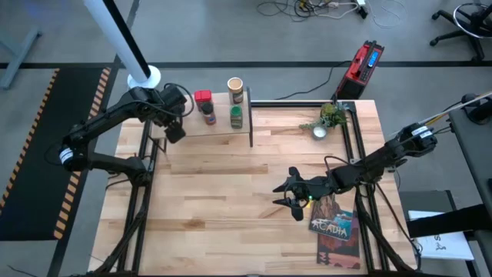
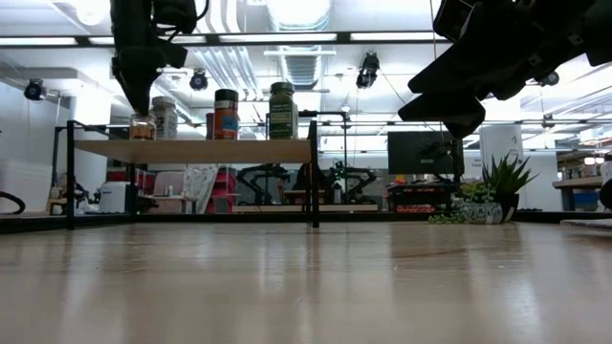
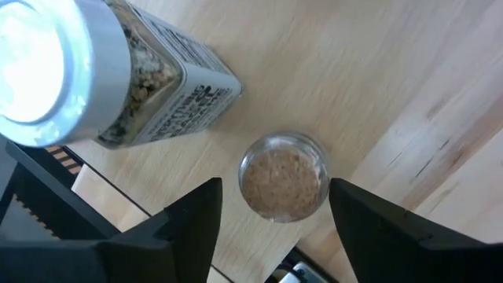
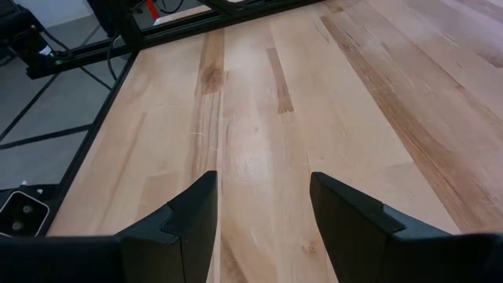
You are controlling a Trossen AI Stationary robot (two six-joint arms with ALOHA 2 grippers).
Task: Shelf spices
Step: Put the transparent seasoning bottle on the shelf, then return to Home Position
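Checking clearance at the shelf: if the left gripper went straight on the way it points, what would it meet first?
Probably the small clear jar, centred between the open left gripper's fingers; it stands on the shelf beside the white-capped jar. Depth is unclear.

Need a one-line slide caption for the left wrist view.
Left claw open above a small clear jar on the shelf, beside a white-capped jar.

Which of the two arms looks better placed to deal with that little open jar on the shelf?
The left: its gripper hangs open directly over the small open jar on the shelf. The right gripper is far off, by the Acadia book.
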